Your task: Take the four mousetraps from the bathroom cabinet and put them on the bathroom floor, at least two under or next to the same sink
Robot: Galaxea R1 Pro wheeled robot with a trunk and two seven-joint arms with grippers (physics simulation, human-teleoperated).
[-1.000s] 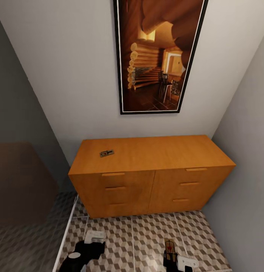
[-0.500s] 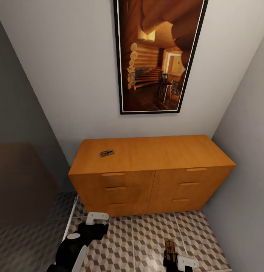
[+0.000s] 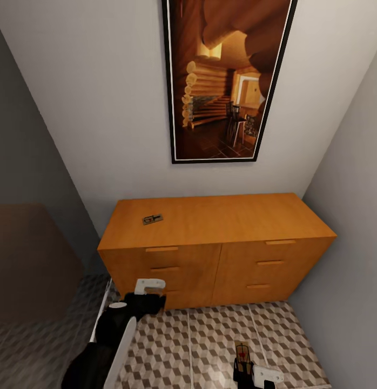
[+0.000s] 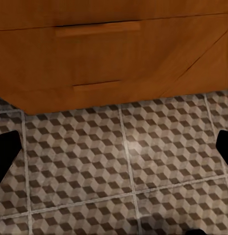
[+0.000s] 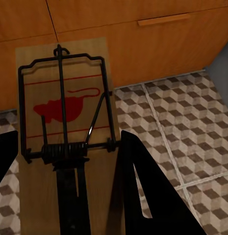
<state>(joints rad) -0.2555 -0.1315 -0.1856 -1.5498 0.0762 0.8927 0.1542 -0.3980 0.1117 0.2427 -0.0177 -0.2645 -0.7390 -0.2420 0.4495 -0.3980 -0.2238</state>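
Note:
One mousetrap [image 3: 152, 219] lies flat on the left part of the cabinet [image 3: 221, 254] top. A second mousetrap [image 5: 64, 107], with a red mouse print and a black wire bar, is held upright over the bathroom floor [image 3: 210, 335] by my right gripper [image 3: 243, 371], which is shut on it. In the right wrist view, the right gripper [image 5: 64, 147] has its dark fingers [image 5: 138, 196] on either side of the board. My left gripper [image 3: 149, 301] hovers low in front of the cabinet's left drawers. In the left wrist view, the left gripper [image 4: 114, 152] is open and empty, with fingertips [image 4: 5, 155] wide apart.
A tall framed picture [image 3: 226, 81] hangs on the wall above the cabinet. Grey walls close in on the right [image 3: 350, 243] and left [image 3: 26, 189]. A glass-like panel edge [image 3: 96, 319] runs along the floor at the left. All cabinet drawers [image 4: 99, 54] are closed.
My left arm has risen and reached forward, from low over the tiles to just in front of the cabinet's lower left drawers. The right gripper and its mousetrap have stayed still.

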